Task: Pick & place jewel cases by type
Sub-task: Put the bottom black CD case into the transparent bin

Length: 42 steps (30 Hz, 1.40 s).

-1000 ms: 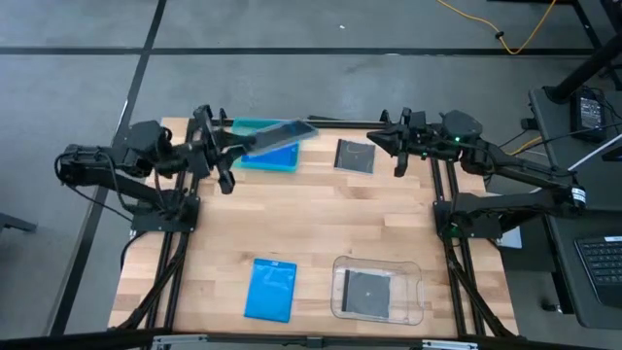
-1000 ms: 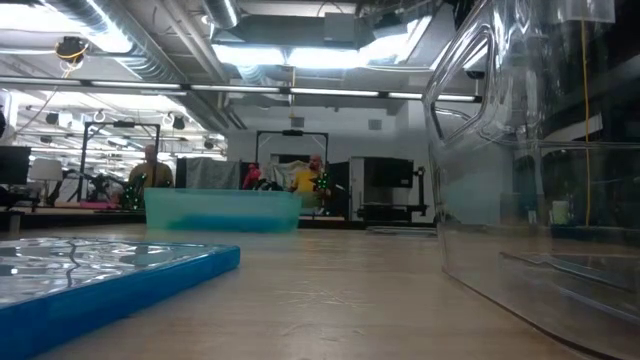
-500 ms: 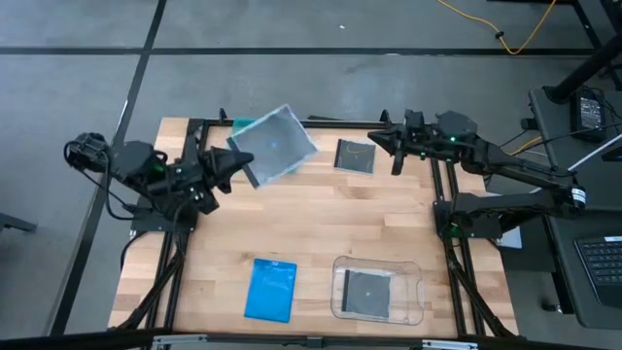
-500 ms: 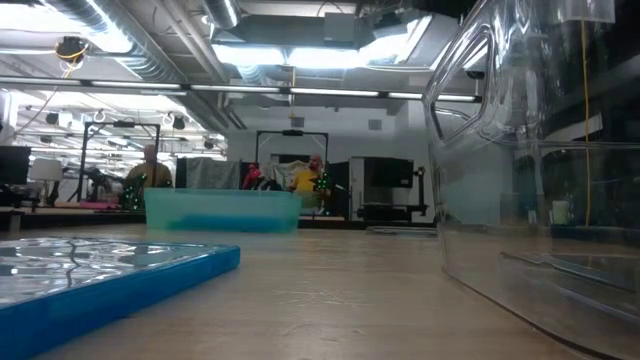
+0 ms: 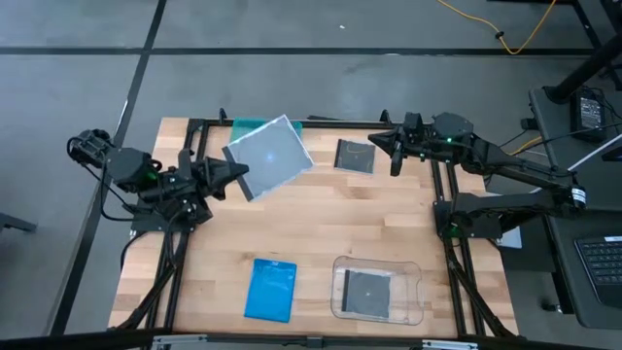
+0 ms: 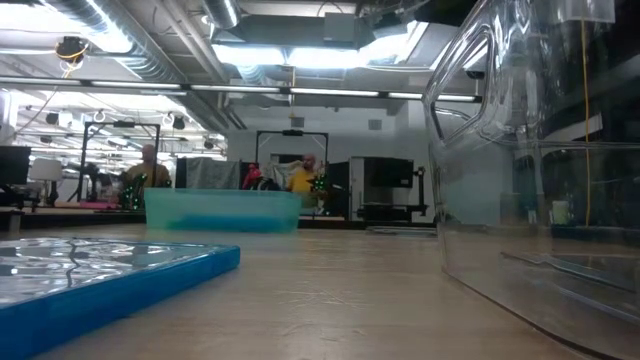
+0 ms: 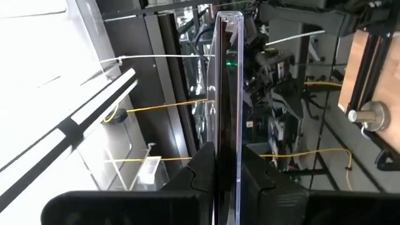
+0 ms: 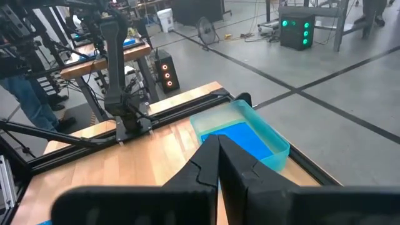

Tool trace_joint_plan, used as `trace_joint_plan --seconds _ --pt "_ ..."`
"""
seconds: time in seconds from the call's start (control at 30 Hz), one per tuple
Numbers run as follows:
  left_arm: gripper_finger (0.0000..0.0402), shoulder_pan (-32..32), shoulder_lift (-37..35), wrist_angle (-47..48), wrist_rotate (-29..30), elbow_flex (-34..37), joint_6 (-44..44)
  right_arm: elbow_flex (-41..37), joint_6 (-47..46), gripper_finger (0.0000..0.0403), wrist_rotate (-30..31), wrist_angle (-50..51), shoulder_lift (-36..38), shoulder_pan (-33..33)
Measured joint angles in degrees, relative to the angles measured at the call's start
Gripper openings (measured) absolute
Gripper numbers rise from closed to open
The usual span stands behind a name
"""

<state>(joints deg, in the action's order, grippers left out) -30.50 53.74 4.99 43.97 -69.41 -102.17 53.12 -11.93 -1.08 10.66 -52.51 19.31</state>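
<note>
A square clear-grey jewel case (image 5: 269,156) showing a disc hangs in the air over the near side of the teal tray (image 5: 255,123), with my left gripper (image 5: 241,181) shut on it. In the left wrist view the case (image 7: 226,87) shows edge-on. My right gripper (image 5: 377,144) is shut on nothing, in the air at the far right beside another grey case (image 5: 354,156) that lies flat on the table. A blue case (image 5: 270,289) lies flat near the front edge. A blue case (image 8: 240,140) lies in the teal tray (image 8: 275,147). My left gripper pinches the case's edge that faces the table's left (image 7: 226,140) between its two fingers, one on each broad face. The fingers (image 7: 203,172) come about level from the table's left. The case is lifted clear of tray and table, its broad face up.
A larger clear tray (image 5: 377,289) at the front right holds a grey case (image 5: 367,292). In the low view its wall (image 6: 540,200) stands close on the right, and the blue case (image 6: 100,275) lies on the left. Bare wood lies in the table's middle.
My left arm has swung back toward the table's left and near edges and rolled its wrist. The held case has turned from nearly edge-up over the teal tray to broad face up, and has come a little nearer. It has stayed shut on the case.
</note>
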Motion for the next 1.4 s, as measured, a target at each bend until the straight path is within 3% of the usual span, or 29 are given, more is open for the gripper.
trace_joint_plan --seconds 0.17,0.3,0.73,1.13,1.23,1.4 --pt "0.002 0.0 0.0 -0.02 -0.02 0.0 6.61 0.0 0.21 0.0009 0.0 0.0 0.0 0.0" --pt "0.002 0.7 0.2 -0.8 -0.13 0.0 19.11 0.0 1.85 0.0009 -0.27 0.18 0.0 0.0" --pt "0.0022 4.06 0.5 -5.4 3.18 0.0 81.91 0.0 9.58 0.0015 -12.49 1.06 0.0 0.02" --pt "0.0021 4.11 0.66 -3.93 5.06 0.02 138.97 0.0 18.71 0.0016 -12.63 1.81 0.0 0.0" --pt "0.0021 4.11 1.44 -3.87 6.32 0.02 144.79 0.0 20.09 0.0016 -12.63 2.14 0.0 -0.02" --pt "0.0021 4.09 2.73 -3.81 6.48 0.02 142.34 0.0 21.32 0.0016 -12.68 2.13 0.0 -0.07"
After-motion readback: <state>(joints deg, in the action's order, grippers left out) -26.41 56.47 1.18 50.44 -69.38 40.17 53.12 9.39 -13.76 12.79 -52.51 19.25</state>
